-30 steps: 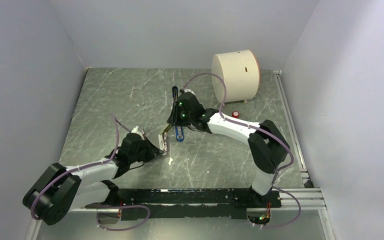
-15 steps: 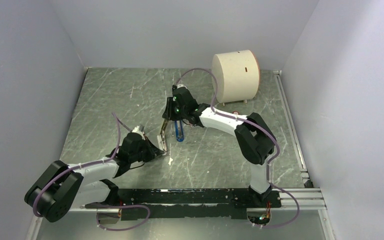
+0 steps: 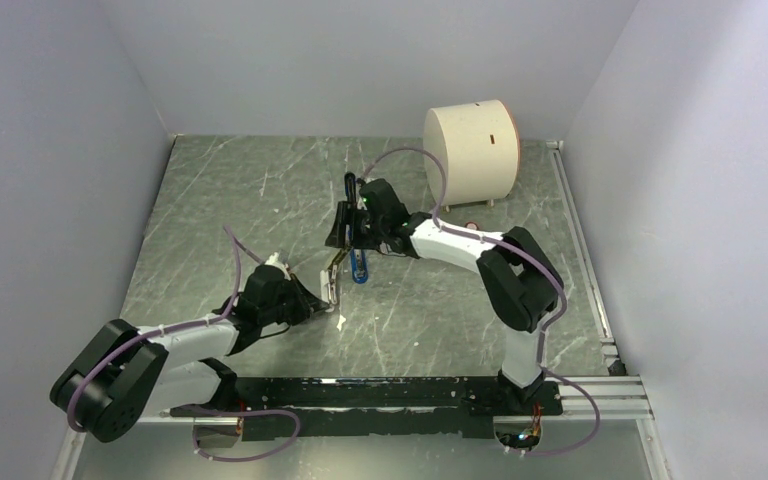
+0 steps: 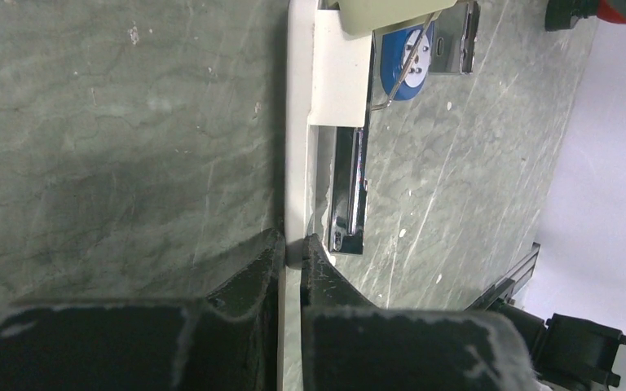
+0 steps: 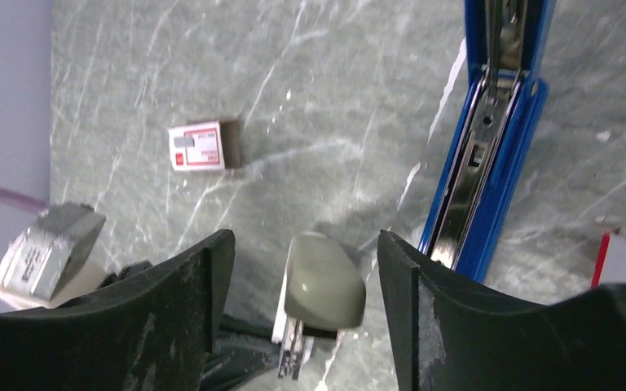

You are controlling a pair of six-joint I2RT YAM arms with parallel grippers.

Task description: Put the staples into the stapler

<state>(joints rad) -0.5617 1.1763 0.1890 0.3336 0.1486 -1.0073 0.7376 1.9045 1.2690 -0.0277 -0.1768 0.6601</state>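
The blue stapler (image 3: 359, 268) lies open on the table, its black arm reaching toward the back. Its metal channel (image 5: 489, 163) shows bare at the right of the right wrist view. My left gripper (image 4: 293, 244) is shut on the near end of a slim white strip (image 4: 297, 147) that carries a chrome rail (image 4: 350, 187). The strip's far end bears a grey-beige cap (image 5: 322, 285). My right gripper (image 5: 306, 244) is open, one jaw on each side of that cap, touching neither side. I cannot tell whether the rail holds staples.
A small red-and-white box (image 5: 204, 147) lies on the table beyond the cap. A second red-and-white item (image 5: 623, 257) sits right of the stapler. A cream cylinder (image 3: 470, 150) stands at the back right. Walls enclose the left, back and right.
The right gripper swung a little left, came back over the strip's far end, and its jaws have widened. The left arm and the strip have stayed put.
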